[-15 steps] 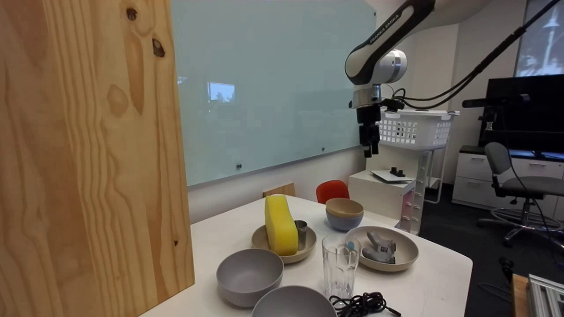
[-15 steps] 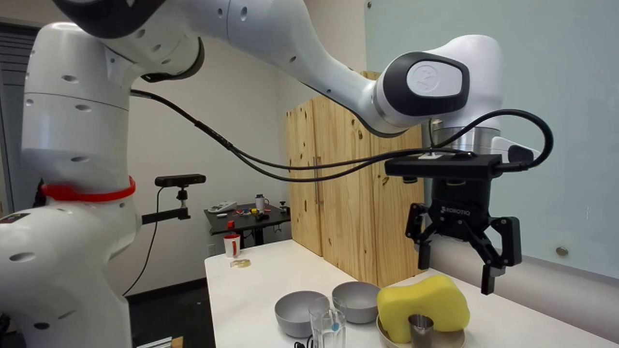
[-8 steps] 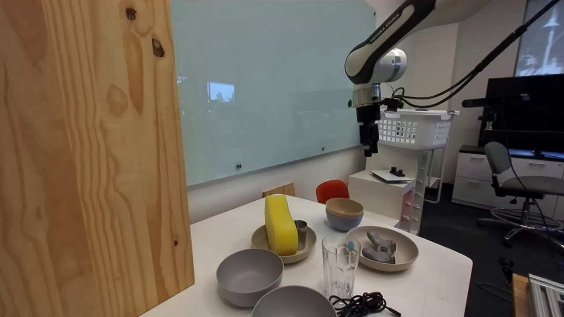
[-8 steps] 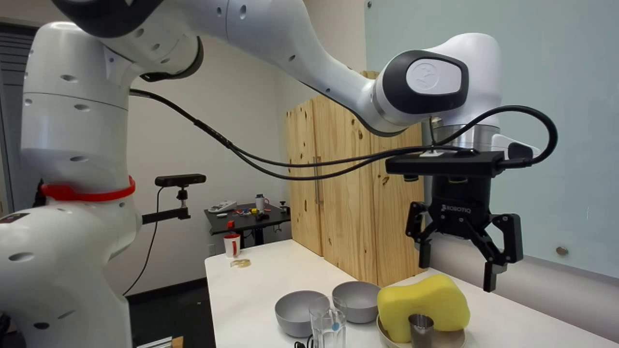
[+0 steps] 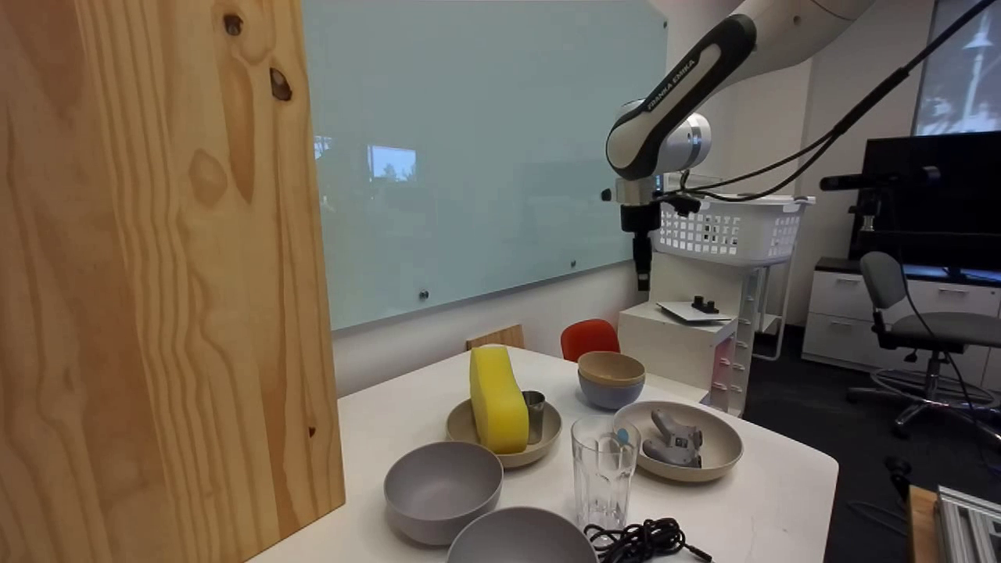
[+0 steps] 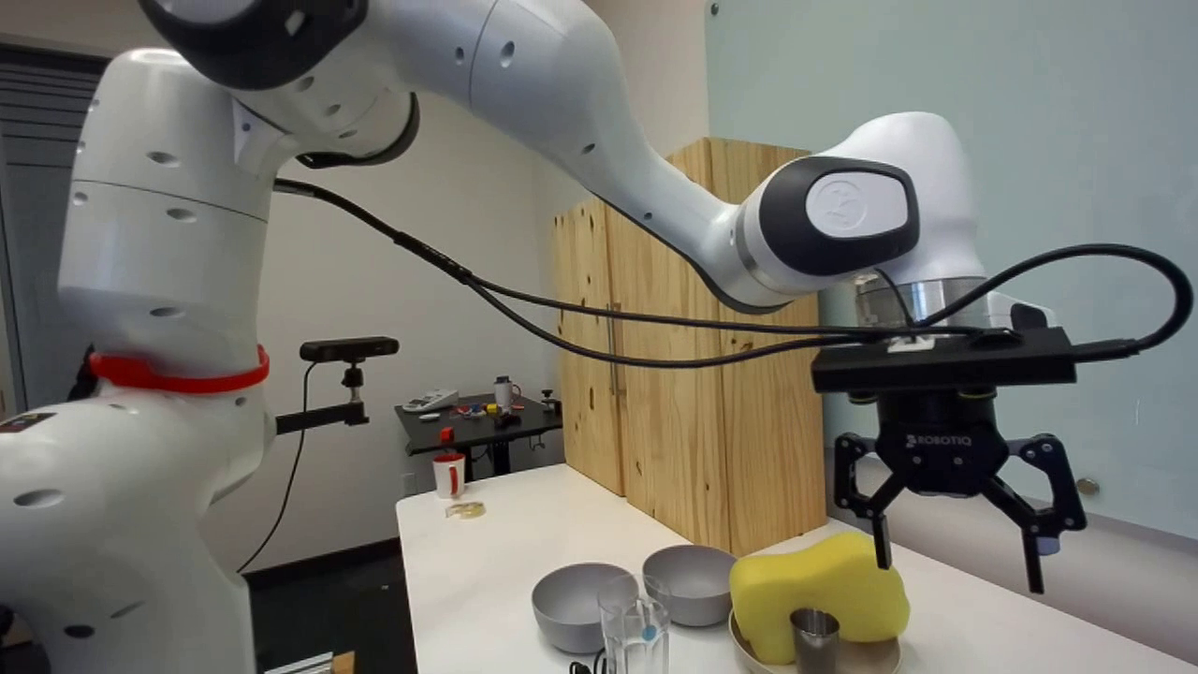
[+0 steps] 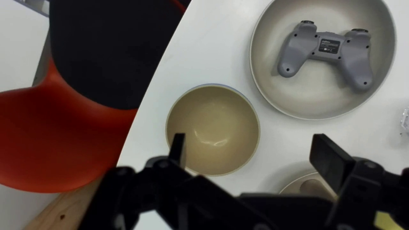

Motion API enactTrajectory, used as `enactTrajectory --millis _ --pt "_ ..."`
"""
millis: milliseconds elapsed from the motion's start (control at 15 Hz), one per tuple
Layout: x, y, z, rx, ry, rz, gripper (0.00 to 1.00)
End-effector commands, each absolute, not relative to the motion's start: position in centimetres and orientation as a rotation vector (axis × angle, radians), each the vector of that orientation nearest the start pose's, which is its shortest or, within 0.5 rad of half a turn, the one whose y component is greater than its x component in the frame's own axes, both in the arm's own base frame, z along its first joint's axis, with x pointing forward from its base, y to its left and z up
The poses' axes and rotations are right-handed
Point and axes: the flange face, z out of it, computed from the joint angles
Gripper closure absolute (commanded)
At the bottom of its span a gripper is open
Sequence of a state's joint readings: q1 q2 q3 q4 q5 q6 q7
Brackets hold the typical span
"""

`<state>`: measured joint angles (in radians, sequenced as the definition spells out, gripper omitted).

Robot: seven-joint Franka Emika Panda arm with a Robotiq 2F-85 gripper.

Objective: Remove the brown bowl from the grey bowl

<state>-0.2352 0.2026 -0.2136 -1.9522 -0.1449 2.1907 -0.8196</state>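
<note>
The brown bowl (image 7: pixel 220 121) is sitting in the grey bowl (image 5: pixel 611 394).
Round, it is facing open side up, near the edge of the white table (image 5: pixel 770 500) by the red chair (image 5: pixel 590 339). The gripper (image 6: pixel 958 573) is hanging higher, spread wide.

A yellow block (image 5: pixel 498 403) and a metal cup (image 5: pixel 535 418) share a tan dish (image 5: pixel 461 426), a game controller (image 7: pixel 327 52) lies in a pale dish (image 7: pixel 319 97), and a clear glass (image 5: pixel 606 473) stands beside a black cable (image 5: pixel 651 538).
</note>
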Motion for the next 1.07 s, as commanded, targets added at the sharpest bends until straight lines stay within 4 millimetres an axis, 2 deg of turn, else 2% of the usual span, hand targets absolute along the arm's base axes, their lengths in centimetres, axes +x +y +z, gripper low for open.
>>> enactTrajectory --millis 0,400,733,800,867,1000 --pt "54.2 -26.6 35.7 -3.147 -0.872 0.041 0.0" --pt "52.8 -26.9 32.4 -3.056 -0.897 0.014 0.0" --pt "51.3 -27.6 30.4 -3.053 -0.908 0.091 0.0" --pt "51.2 -27.2 30.9 -3.068 -0.876 0.129 0.0" --pt "51.8 -27.4 31.7 -3.061 -0.877 0.093 0.0" --pt "51.7 -27.4 31.6 -3.064 -0.875 0.102 0.0"
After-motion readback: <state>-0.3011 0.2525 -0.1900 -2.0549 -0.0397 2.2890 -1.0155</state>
